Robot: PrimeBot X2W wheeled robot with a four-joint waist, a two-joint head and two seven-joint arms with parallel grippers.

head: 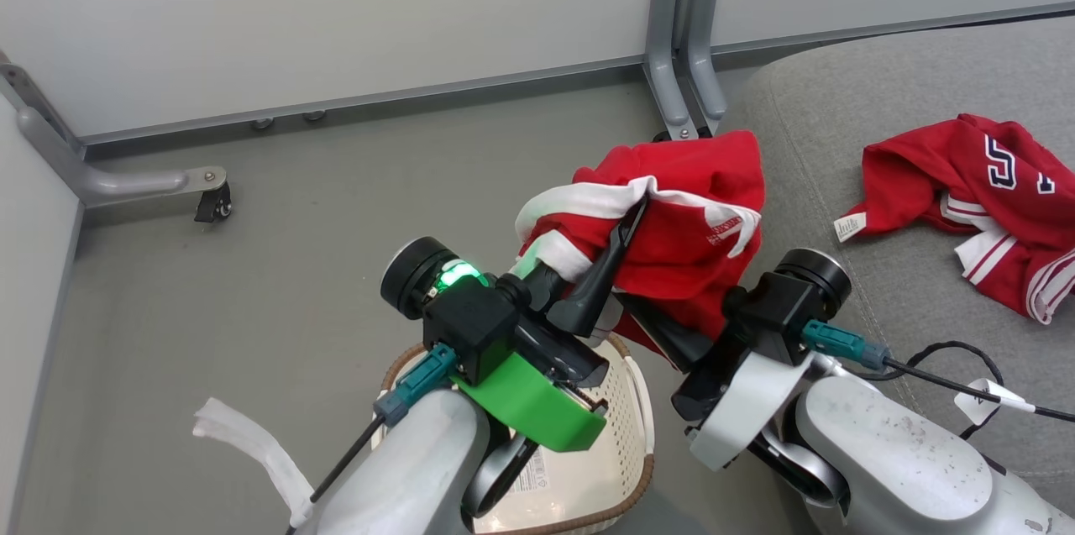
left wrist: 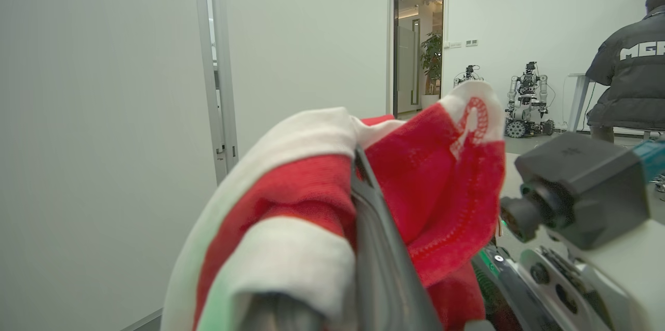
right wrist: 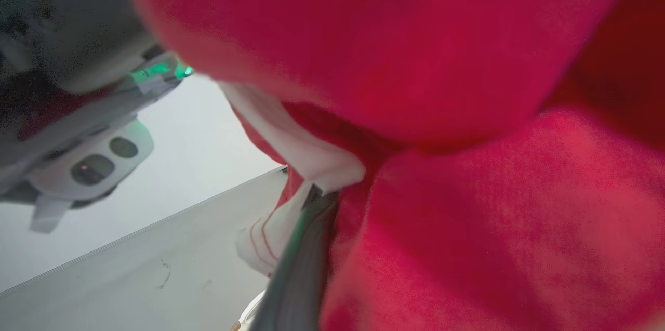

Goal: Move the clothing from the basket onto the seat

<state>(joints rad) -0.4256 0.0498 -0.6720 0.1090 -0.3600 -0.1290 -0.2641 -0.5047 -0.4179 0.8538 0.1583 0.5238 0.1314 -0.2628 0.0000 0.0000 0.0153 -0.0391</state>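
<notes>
The left end effector (head: 626,233) and right end effector (head: 663,333) both clamp a bunched red garment (head: 697,241), white-trimmed, by the basket (head: 626,409).

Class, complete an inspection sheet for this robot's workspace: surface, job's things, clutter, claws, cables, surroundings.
Surface: grey seat at right, grey floor at left.
Job's things: lifted garment held up near the basket; numbered garment lies on the seat.
Clutter: white strip by the left forearm.
Claws: left claw and right claw both shut on the lifted garment.
Cables: black tagged cable at the right wrist.
Surroundings: white partitions; a seated person and parked robots beyond.
</notes>
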